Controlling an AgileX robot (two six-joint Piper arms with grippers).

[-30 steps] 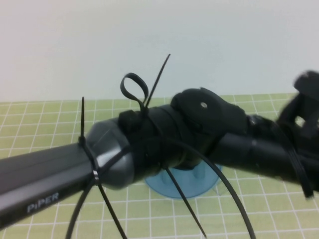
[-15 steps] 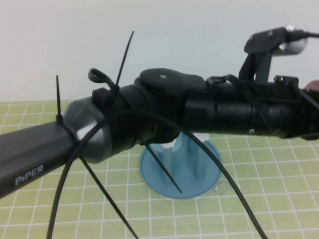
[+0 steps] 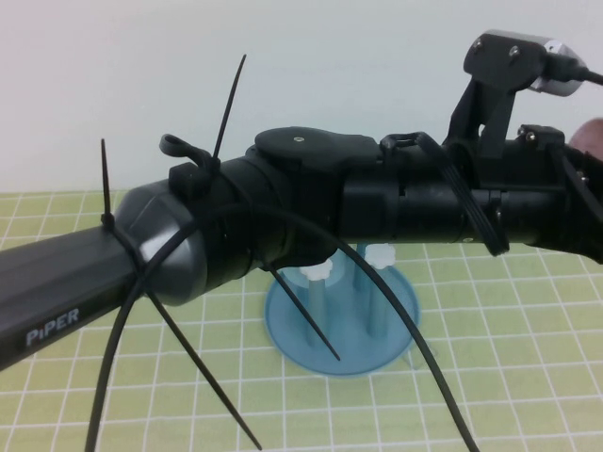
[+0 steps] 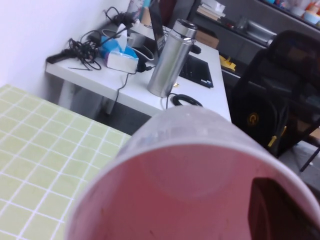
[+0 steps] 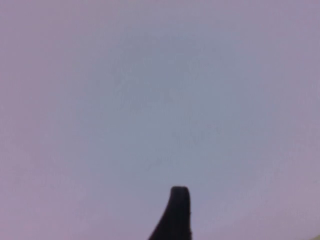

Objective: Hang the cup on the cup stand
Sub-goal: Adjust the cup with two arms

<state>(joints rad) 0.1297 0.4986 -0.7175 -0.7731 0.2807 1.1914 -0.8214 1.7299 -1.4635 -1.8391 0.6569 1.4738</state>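
The cup [image 4: 200,190] looks like smooth, matt pink plastic; the cup stand [image 3: 311,339] is opaque blue plastic.

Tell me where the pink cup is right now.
The pink cup is in the left hand, shut on its rim, filling the left wrist view, open mouth toward the camera. In the high view that arm reaches right above the cup stand. Right hand: unseen.

Pale wall behind a green grid mat, office clutter off to the side

The mat [image 3: 528,367] has white lines and ends at a plain whitish wall [image 3: 283,75]. The left wrist view shows a white desk [image 4: 150,95] with a steel flask [image 4: 170,57], a tissue box [image 4: 120,55], tangled black cables [image 4: 82,47] and a laptop [image 4: 192,67]; just beside it a black office chair [image 4: 280,100], shelves [image 4: 260,25] behind.
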